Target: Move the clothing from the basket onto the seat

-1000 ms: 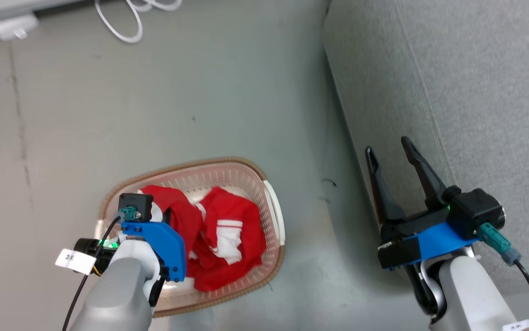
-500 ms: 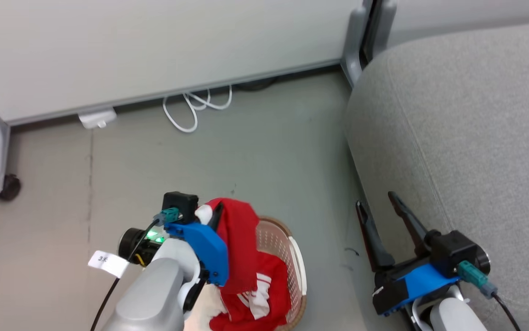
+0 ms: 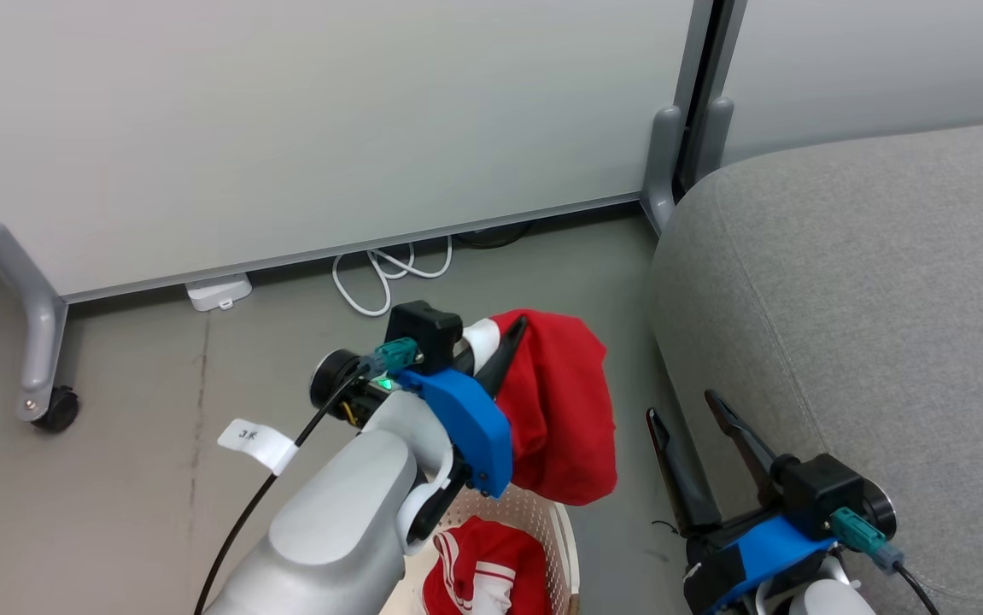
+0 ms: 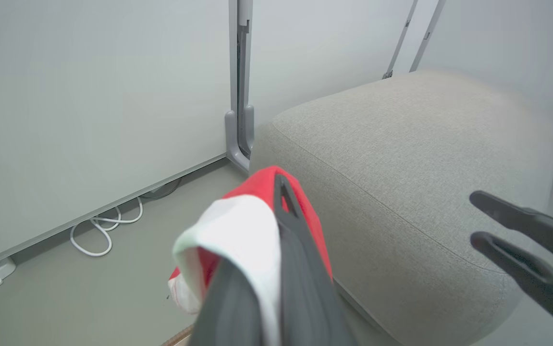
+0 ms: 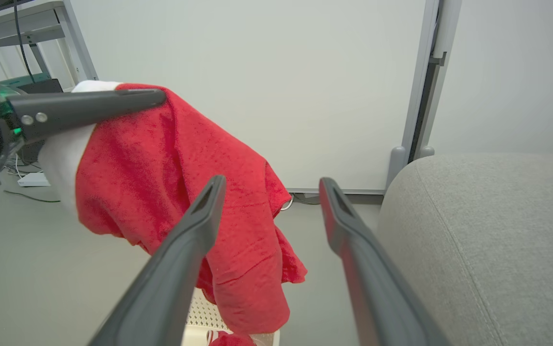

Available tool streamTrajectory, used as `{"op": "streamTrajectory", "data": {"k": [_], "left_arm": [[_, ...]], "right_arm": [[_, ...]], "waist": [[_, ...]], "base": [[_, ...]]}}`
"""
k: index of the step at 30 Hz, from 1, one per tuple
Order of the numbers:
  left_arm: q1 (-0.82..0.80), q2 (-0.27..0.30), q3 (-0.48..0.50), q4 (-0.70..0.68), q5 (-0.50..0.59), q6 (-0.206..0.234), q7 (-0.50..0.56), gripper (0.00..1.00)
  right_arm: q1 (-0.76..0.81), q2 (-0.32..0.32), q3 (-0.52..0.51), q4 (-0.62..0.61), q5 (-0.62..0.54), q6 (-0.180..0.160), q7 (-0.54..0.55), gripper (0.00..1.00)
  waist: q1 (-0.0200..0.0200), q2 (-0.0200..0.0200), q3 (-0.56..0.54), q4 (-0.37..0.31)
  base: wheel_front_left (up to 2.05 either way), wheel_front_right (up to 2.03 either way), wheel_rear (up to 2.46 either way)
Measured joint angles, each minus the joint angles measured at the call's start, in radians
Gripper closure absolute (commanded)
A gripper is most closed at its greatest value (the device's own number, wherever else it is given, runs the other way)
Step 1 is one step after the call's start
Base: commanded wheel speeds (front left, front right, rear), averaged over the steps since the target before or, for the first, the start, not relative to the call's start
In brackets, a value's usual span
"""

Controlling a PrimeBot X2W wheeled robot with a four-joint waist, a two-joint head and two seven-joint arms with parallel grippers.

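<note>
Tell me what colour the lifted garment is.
The garment is red with white trim, clearest in the right wrist view.

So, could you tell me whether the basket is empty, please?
Not empty. A striped red garment lies in the basket, while the left gripper, shut, holds the other red garment up above it.

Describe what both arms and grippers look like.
Left gripper and right gripper: two long dark fingers each, on a blue bracket with a black camera box, teal plug and black cable. Forearms pale grey; the left cable carries a white tag.
</note>
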Motion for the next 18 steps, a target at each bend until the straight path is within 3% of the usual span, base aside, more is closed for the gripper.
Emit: {"op": "streamTrajectory", "data": {"k": [18], "left_arm": [[-0.142, -0.001, -0.158, -0.106, -0.091, 0.023, 0.009, 1.0]], "right_arm": [[0.005, 0.0, 0.014, -0.003, 0.0, 0.0, 0.022, 0.0]], "waist": [[0.0002, 0.0, -0.023, -0.002]], "base": [[0.0, 0.0, 0.0]]}}
